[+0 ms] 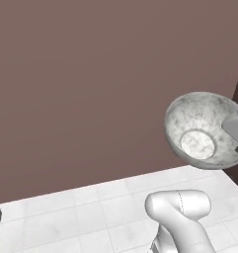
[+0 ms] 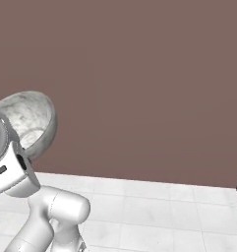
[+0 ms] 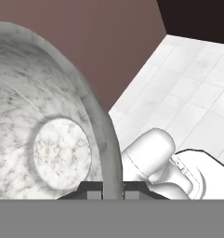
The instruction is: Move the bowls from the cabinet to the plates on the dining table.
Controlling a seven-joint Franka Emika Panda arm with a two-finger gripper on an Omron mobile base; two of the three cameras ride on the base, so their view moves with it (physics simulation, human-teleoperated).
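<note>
1 grey-white marbled bowl hangs at 3 o'clock in the left base view, tipped on its side, hollow showing, against the brown wall. Right base view: it sits at 9 o'clock. Hand view: the gripper is clamped tight on its rim.

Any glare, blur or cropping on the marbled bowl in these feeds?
Left base view: marbled bowl sharp, evenly lit, right edge cropped. Right base view: bowl in soft shade, partly behind the arm. Hand view: rim looms large between the tool tips, no glare.
</note>
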